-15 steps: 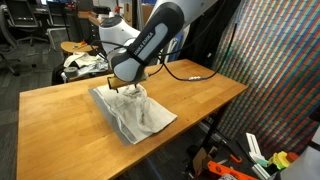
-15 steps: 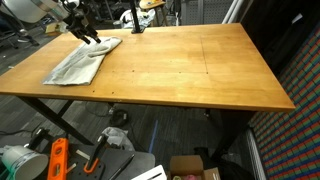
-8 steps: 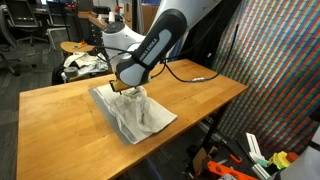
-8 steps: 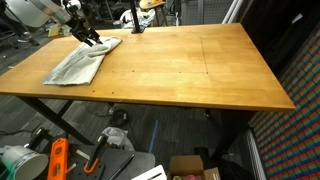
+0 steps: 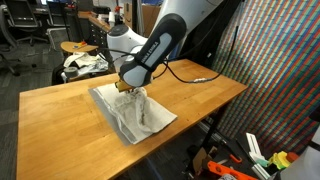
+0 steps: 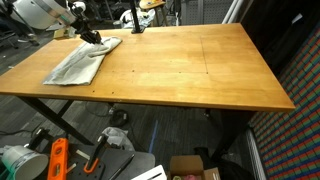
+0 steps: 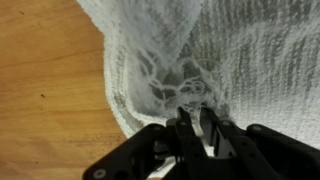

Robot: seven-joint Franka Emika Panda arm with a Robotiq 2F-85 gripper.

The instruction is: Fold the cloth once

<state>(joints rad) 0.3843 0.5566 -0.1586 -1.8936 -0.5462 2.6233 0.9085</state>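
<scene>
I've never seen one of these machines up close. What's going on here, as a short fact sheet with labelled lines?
Surface: wooden table
Item: off-white cloth, spread out and rumpled near a table corner
Grip: the tool is closed on a gathered bit of the cloth near its edge
Cloth at the pinch: bunched into a small peak
Fold: not made yet
</scene>
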